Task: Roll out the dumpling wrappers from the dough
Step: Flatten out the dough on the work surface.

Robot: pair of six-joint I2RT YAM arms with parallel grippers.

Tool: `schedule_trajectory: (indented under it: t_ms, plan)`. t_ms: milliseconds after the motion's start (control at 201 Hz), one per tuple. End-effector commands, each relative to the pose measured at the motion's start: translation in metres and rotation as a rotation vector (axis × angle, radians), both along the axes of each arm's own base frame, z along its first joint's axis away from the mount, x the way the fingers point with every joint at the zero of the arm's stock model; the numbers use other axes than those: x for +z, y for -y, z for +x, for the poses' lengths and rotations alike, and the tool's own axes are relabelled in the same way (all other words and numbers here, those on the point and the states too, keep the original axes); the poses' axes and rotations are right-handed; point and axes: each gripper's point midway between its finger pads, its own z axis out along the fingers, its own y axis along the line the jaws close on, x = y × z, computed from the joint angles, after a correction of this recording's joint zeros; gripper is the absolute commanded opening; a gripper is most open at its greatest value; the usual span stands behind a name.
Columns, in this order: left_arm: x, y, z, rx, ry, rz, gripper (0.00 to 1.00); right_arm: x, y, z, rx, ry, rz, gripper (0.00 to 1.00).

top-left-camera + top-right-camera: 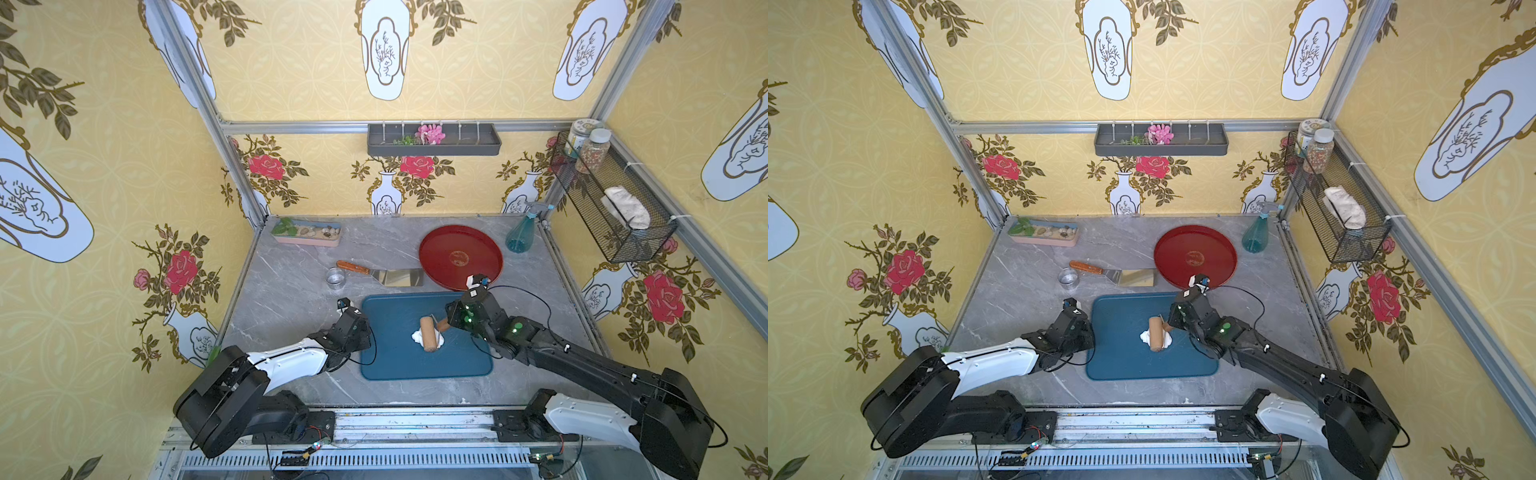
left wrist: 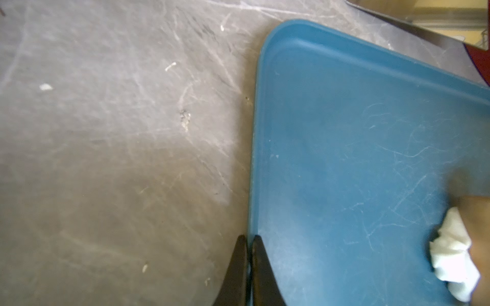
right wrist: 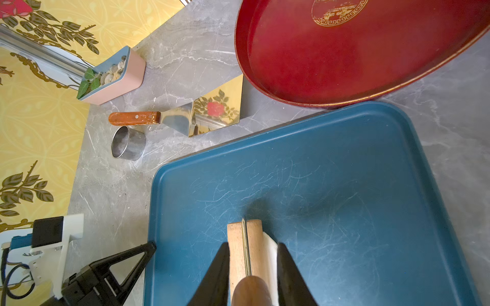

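- Right arm's black fingers point(image 3: 220, 275), nearest the right wrist lens: grasping the dark handle of the pale wooden roller point(image 3: 240, 243), whose barrel rests across the dough.
- Lump of white dough point(image 2: 450, 262): lies near the middle of the blue rectangular plastic tray point(image 1: 386, 357), pressed beneath the roller. In both top views it shows on either side of the barrel. The left wrist view shows its exposed edge thick and crumpled.
- Left arm's black fingers point(image 2: 261, 267): clenched at the tray's edge on the left arm's side, well apart from the dough. The rim passes between them, so they appear to be pinning the tray in place.
- Stage reached, as a judgement: rolling is in hand and looks early, since the dough is a ragged mass and not a thin, even sheet.
- Dumpling wrappers: none can be seen anywhere in the four views.
- Small steel ring cup point(image 1: 336, 277): stands on the grey marble counter point(image 1: 291, 299) beyond the tray, just beside the wooden-handled steel scraper point(image 1: 399, 277). No fingers are near either.
- Round red lacquer tray point(image 1: 460, 257): carries no disc.
- Work remaining, as a judgement: flatten the dough thin, stamp out rounds with the ring cup, and lift them clear of the scrap.
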Motion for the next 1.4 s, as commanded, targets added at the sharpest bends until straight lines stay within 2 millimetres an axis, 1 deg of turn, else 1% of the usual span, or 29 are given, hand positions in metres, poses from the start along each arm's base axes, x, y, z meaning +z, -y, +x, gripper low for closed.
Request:
schedule_trajectory:
  t_ms: [0,154,274,413,627,762,896,971,1250,1305,1399]
  plan:
    - [-0.007,0.001,-0.009,-0.014,-0.044,-0.011,0.0,-0.007,0.018,-0.014,-0.001,-0.059,-0.063,0.0]
    - [-0.007,0.001,-0.009,-0.009,-0.047,-0.012,0.0,0.015,0.022,-0.01,-0.008,-0.01,-0.011,0.0]
    - [-0.007,0.0,-0.009,-0.008,-0.047,-0.011,0.0,0.024,0.016,-0.008,0.01,0.008,0.019,0.0]
    - [-0.008,0.001,-0.01,-0.008,-0.049,-0.013,0.0,0.024,0.009,-0.005,0.029,0.004,0.029,0.0]
    - [-0.007,0.001,-0.009,-0.01,-0.047,-0.014,0.0,0.023,-0.009,-0.001,0.065,0.008,0.067,0.0]
    - [-0.007,0.001,-0.01,-0.013,-0.048,-0.015,0.0,0.02,-0.017,0.003,0.081,0.007,0.066,0.0]
    - [-0.007,0.002,-0.01,-0.013,-0.047,-0.016,0.0,0.013,-0.018,0.005,0.083,-0.001,0.039,0.0]
    - [-0.007,0.002,-0.01,-0.013,-0.046,-0.018,0.0,0.007,-0.016,0.004,0.089,-0.015,0.012,0.0]
    - [-0.006,0.002,-0.01,-0.013,-0.044,-0.019,0.0,-0.019,-0.004,-0.011,0.121,-0.083,-0.101,0.0]
    - [-0.006,0.002,-0.009,-0.013,-0.044,-0.019,0.0,-0.021,-0.004,-0.013,0.131,-0.09,-0.115,0.0]
    - [-0.007,0.002,-0.01,-0.012,-0.046,-0.018,0.0,-0.024,-0.01,-0.018,0.161,-0.097,-0.137,0.0]
